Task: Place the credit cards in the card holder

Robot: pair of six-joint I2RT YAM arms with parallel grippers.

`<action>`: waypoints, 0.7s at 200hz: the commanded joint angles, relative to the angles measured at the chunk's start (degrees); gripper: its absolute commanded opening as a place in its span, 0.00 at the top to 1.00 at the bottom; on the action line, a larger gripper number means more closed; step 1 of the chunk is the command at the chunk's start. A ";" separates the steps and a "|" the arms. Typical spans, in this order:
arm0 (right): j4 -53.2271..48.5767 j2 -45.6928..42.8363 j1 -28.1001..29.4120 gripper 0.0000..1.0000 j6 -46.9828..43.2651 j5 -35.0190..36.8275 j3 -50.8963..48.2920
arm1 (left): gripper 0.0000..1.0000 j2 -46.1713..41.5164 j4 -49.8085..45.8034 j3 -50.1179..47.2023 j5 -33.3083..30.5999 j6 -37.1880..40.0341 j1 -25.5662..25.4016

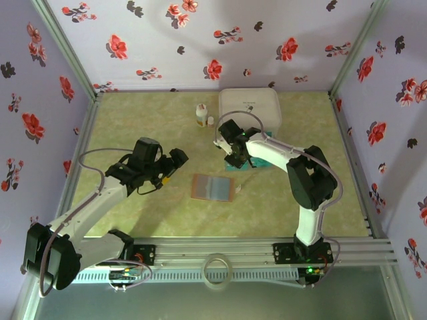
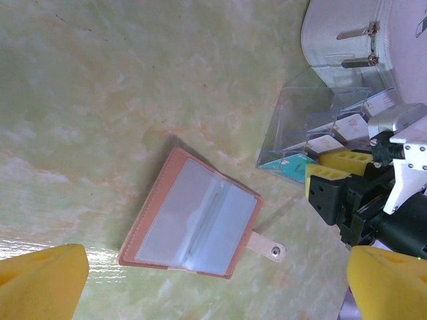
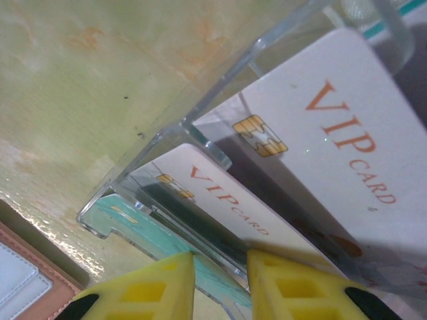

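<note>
1. The left gripper (image 1: 175, 160) hangs left of the wallet. Its jaws are spread as wide as they go, with nothing between them.
2. There is one wallet (image 2: 193, 223). It lies open and flat on the table (image 1: 267, 213), pale inner face up, and its snap tab (image 2: 269, 249) points to the right. It looks light and soft, so it would likely slide or fold when a card is pushed in. Pinning one edge with the free arm seems wise.
3. Two small white bottles (image 1: 201, 115) stand at the back, well apart from the work.
4. One clear stepped stand (image 2: 300, 113) sits just right of the wallet and holds the cards leaning in tiers.
5. The cards (image 3: 347, 133) look thin, stiff, light and slick-faced.
   - They are best pinched across both faces at the exposed edge above a tier.
   - A shallow grip could let one twist or slip.
   - I count at least four: one teal card in the front tier and white ones behind it.
   - The rear tiers are partly hidden, so there may be more.
6. The right gripper (image 3: 220, 261) is at the front of the stand, by the teal card. Its fingers are drawn close together, but I cannot tell whether they have actually pinched a card.
7. One large white box (image 2: 360, 40) sits behind the stand.
</note>
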 commanded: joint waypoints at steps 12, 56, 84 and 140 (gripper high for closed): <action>-4.35 2.49 1.65 0.76 -1.31 -2.62 0.63 | 0.00 -0.53 0.70 -0.80 0.84 1.05 0.63; -4.49 3.15 2.87 0.79 -0.25 -3.13 1.41 | 0.00 -0.40 1.10 -0.80 0.84 0.89 0.63; -4.24 4.19 2.93 0.79 0.08 -3.62 2.39 | 0.00 -0.08 1.27 -0.82 0.84 0.87 0.63; -2.45 6.35 3.00 0.80 2.00 -1.75 4.97 | 0.00 0.12 1.37 -0.91 0.93 0.67 0.62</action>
